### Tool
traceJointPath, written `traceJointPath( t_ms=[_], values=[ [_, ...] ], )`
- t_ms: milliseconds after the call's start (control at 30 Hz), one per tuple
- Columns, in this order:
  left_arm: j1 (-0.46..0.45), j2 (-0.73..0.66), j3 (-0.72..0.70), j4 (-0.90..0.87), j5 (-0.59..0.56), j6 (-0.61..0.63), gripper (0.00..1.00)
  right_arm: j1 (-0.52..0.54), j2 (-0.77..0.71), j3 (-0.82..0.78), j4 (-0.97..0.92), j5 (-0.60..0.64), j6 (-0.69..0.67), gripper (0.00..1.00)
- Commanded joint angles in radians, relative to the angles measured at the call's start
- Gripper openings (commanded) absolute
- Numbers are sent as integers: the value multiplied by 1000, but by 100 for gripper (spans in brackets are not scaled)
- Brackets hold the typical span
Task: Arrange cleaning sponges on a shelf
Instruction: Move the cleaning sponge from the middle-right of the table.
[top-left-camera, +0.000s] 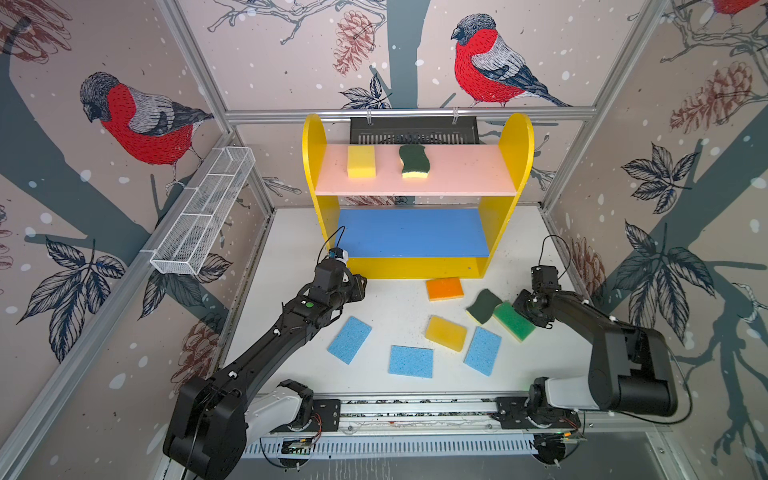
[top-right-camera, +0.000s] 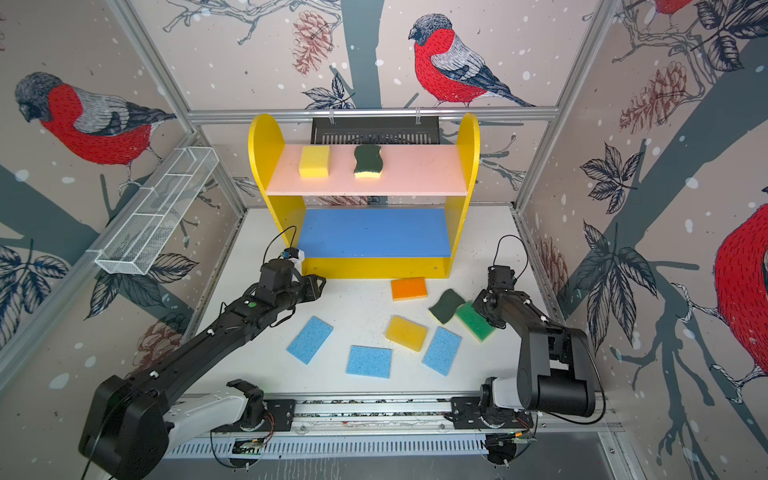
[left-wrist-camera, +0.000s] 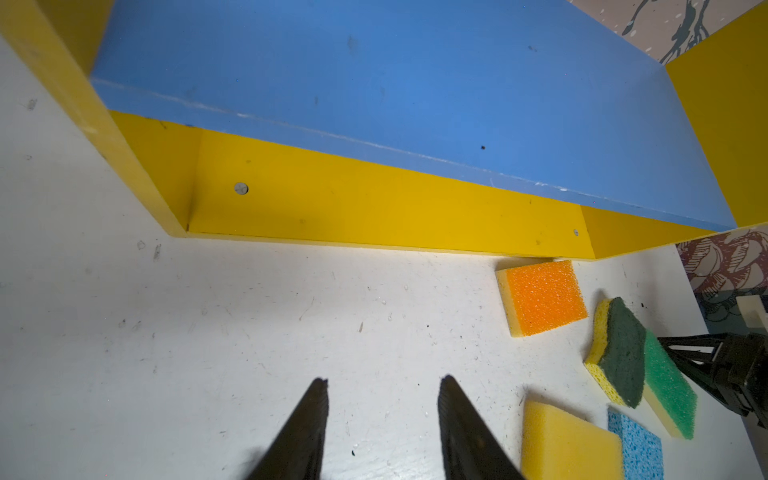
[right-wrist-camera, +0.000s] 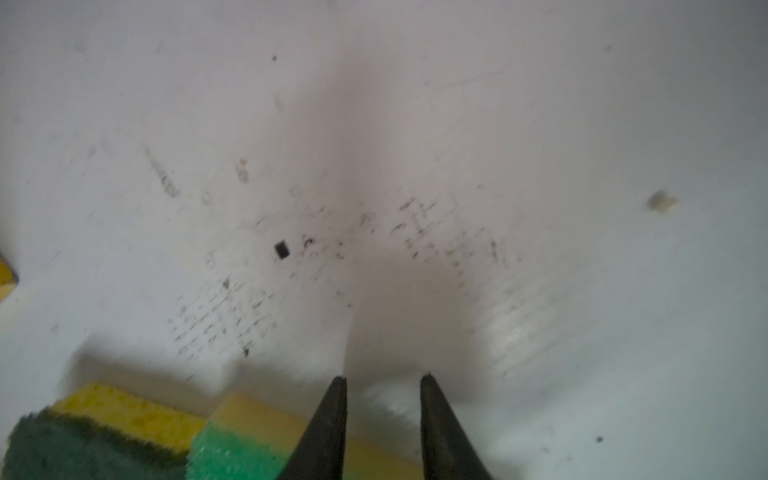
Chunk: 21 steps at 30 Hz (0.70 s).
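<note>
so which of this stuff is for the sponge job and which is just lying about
Job: shelf; yellow block and wavy green sponge on its pink board; seven sponges on the table.
Lying about: wire-mesh basket; black slotted tray.

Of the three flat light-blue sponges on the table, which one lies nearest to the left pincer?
The flat light-blue rectangular sponge lying alone on the left pincer's side; the other two lie farther off, beside the yellow block sponge.
</note>
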Motion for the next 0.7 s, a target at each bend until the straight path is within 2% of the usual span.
traceJointPath(
  t_ms=[0,233,533,667],
  values=[
    [2,-11,-6,41,11,-4,45,41,-19,-12,-56,-50,48,33],
    [2,-22,-8,44,45,5,44,146,-36,-8,-82,-26,85,37],
    [2,-17,-4,49,67,4,44,280,-97,73,-110,101,32,56],
    [2,-12,1,45,86,0,44,331,-61,94,-117,112,12,54]
  ],
)
